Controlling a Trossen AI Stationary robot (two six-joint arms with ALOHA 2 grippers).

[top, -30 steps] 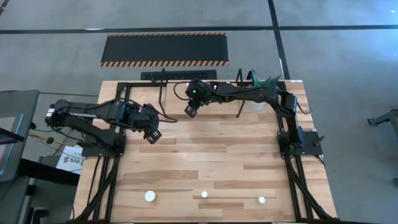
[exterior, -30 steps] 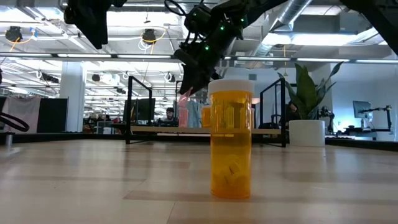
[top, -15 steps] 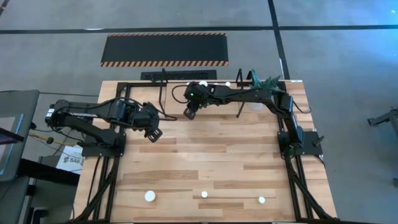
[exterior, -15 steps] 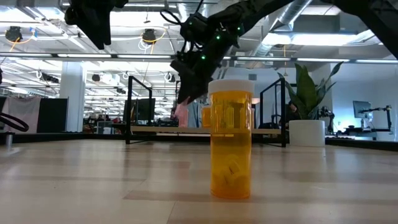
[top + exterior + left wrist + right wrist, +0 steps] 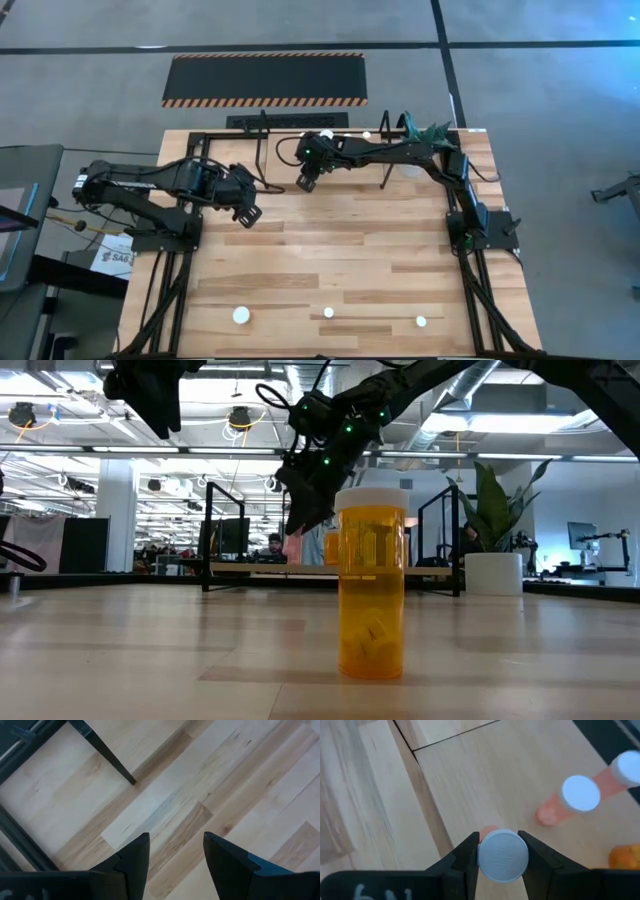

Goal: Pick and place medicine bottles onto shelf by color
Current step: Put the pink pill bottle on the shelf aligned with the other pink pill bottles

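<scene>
At the left of the high view, the left tool [image 5: 246,212] hangs over bare wood of the bench [image 5: 340,260], its fingers spread with nothing between them; it waits, and no bottle is near it. At the bottom of this view three white caps [image 5: 241,315] show where bottles stand in a row, well apart from both arms.

Near the upper middle of the high view, the right tool [image 5: 305,181] is above the shelf [image 5: 290,150]. In the right wrist view it pinches a pink bottle [image 5: 503,855] by its ribbed white cap, and the bottle hangs upright with its long axis pointing down to the pale board. I judge that the coming move is a descent: the board lies directly under the bottle. At the right of that view two other pink bottles [image 5: 580,793] already stand on the board near it, and an orange one [image 5: 626,856] is at the lower right edge. The release spot looks free, but the neighbours could be knocked.

The bottles are smooth translucent plastic cylinders; the shelf frame is thin black rod. In the low view a large orange bottle [image 5: 372,582] stands in the middle.
</scene>
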